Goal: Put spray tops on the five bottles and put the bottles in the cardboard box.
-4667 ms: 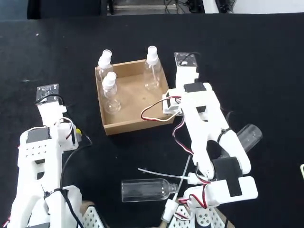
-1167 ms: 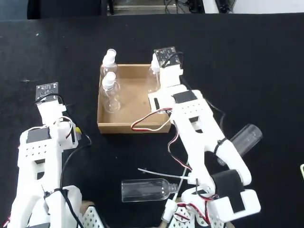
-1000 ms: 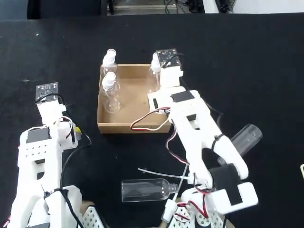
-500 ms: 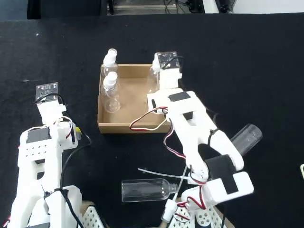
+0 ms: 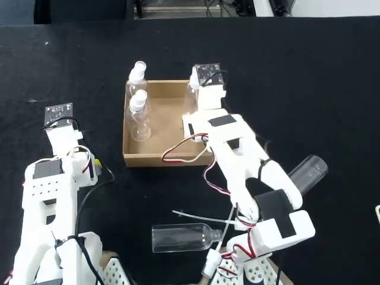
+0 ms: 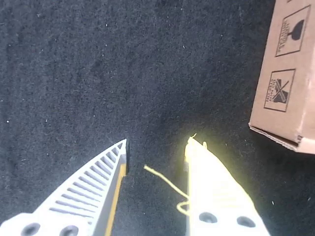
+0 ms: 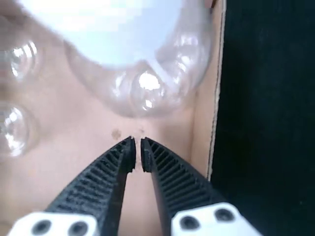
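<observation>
Cardboard box (image 5: 160,159) w/ 3 capped bottles (image 5: 138,116); right gripper (image 7: 137,147) closed inside, left gripper (image 6: 158,143) parted.

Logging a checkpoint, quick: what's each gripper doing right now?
The left gripper is open, holding nothing.
The right gripper is shut, empty, over the cardboard box floor.

From above, the right arm (image 5: 237,154) hides most of the capped bottle (image 5: 192,76) at the 1 o'clock corner of the cardboard box (image 5: 160,159). It also hides one end of the loose bottle (image 5: 310,171) at 4 o'clock. In the right wrist view the capped bottle is blurred and cropped.
</observation>
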You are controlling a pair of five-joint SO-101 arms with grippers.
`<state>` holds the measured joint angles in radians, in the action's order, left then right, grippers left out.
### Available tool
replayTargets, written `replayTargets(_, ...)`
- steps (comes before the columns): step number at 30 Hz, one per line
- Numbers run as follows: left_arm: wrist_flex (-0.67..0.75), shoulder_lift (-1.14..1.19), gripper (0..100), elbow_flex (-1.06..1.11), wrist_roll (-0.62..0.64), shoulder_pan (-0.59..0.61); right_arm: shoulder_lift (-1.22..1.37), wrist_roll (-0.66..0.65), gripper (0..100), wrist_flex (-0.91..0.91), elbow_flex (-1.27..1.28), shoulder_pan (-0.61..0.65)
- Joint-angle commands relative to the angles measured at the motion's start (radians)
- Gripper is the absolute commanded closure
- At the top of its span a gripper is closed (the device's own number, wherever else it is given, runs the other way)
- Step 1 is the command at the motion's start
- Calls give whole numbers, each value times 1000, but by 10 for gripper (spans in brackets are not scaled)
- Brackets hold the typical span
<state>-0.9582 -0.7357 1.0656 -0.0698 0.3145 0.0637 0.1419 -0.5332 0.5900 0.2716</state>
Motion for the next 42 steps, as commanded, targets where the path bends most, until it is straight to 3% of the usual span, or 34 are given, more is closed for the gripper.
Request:
replayTargets(1, 11, -28, 819, -5, 5, 8, -1, 8, 988, 43, -30, 3)
replayTargets(42, 11, -28, 819, -12, 5, 7, 35, 6, 988, 198, 10, -12)
